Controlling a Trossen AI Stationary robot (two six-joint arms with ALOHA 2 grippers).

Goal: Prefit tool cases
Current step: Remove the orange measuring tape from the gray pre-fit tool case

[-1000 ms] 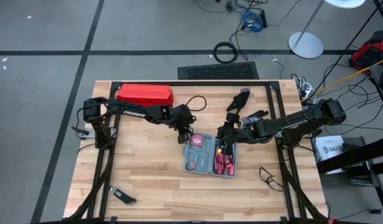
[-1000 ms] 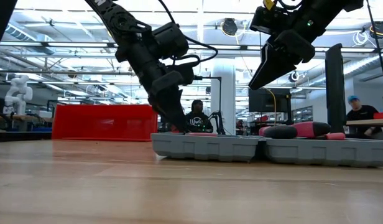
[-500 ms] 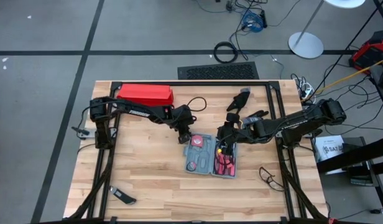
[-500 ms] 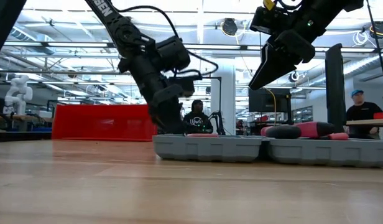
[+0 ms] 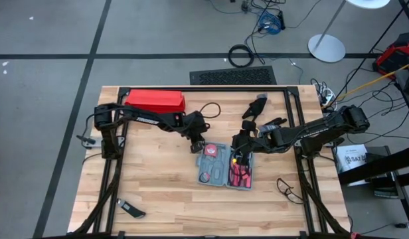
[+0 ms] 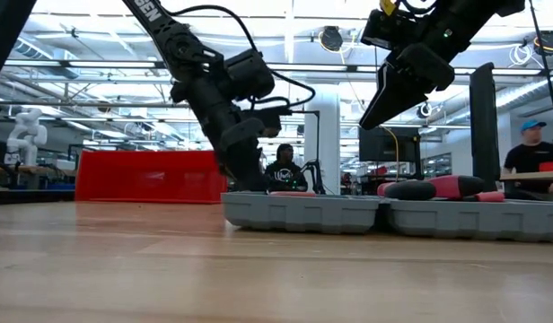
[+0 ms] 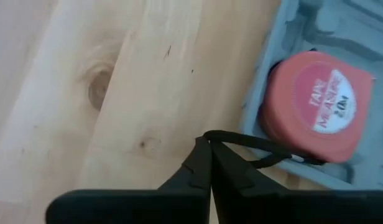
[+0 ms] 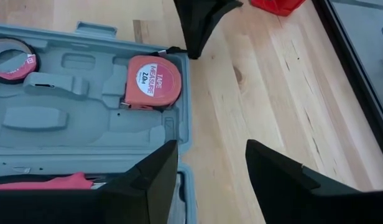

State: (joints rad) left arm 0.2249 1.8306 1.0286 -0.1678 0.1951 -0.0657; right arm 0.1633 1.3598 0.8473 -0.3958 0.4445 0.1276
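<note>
The tool case (image 5: 223, 166) lies open and flat on the wooden table, grey recesses up. An orange-red tape measure (image 7: 316, 106) sits in a recess at the case's far left corner, and a black strap loop (image 7: 253, 144) runs out of it over the case's rim. My left gripper (image 7: 208, 142) is shut at that corner (image 5: 198, 147), with the loop's end at its tips. My right gripper (image 8: 210, 162) hangs open above the case's middle (image 6: 375, 112) and touches nothing. Red-handled tools (image 5: 240, 174) fill the right half. My left gripper pinches the free end of the tape measure's black strap loop (image 7: 211, 134) between its two fingertips. The fingers (image 8: 198, 37) slant down from the table's far left side. The strap runs slack over the rim, and the tape measure stays in its recess.
A long red box (image 5: 155, 101) lies at the table's far left. A roll of tape (image 8: 11, 59) sits in the case's near left recess. A small dark tool (image 5: 130, 210) lies near the front left edge. Black frame rails (image 5: 111, 166) run along both table sides.
My left gripper has sunk slightly at the case's far left corner, and in the low view its fingers stand closer together than a second ago. My right gripper has kept still, and the case has shifted slightly to the right.
</note>
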